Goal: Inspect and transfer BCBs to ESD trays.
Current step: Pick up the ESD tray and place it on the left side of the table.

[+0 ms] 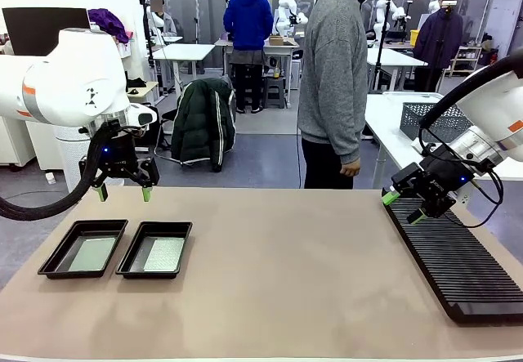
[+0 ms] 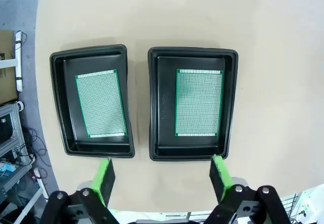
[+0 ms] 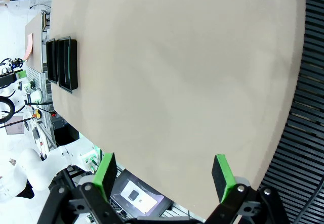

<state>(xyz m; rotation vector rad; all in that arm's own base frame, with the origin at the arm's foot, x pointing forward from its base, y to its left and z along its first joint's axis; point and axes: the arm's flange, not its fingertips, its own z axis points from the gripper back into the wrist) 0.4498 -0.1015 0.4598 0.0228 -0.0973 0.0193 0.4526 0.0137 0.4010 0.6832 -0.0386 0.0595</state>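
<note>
Two black ESD trays sit side by side at the table's near left: the left tray (image 1: 51, 262) (image 2: 59, 107) and the right tray (image 1: 181, 239) (image 2: 230, 107). Each holds one green BCB flat on its floor: one board (image 1: 91, 254) (image 2: 100, 103) in the left tray, the other (image 1: 164, 254) (image 2: 198, 102) in the right. My left gripper (image 1: 123, 189) (image 2: 163, 178) hangs open above the trays' far side, nothing between its fingers. My right gripper (image 1: 404, 207) (image 3: 163, 176) is open and empty over the far end of the rack at the right.
A long black ribbed rack (image 1: 453, 264) (image 3: 309, 107) lies along the table's right side. A person in a grey sweater (image 1: 331, 76) stands at the far edge, hand hanging down. A grey mesh basket (image 1: 433, 121) sits on a white table behind.
</note>
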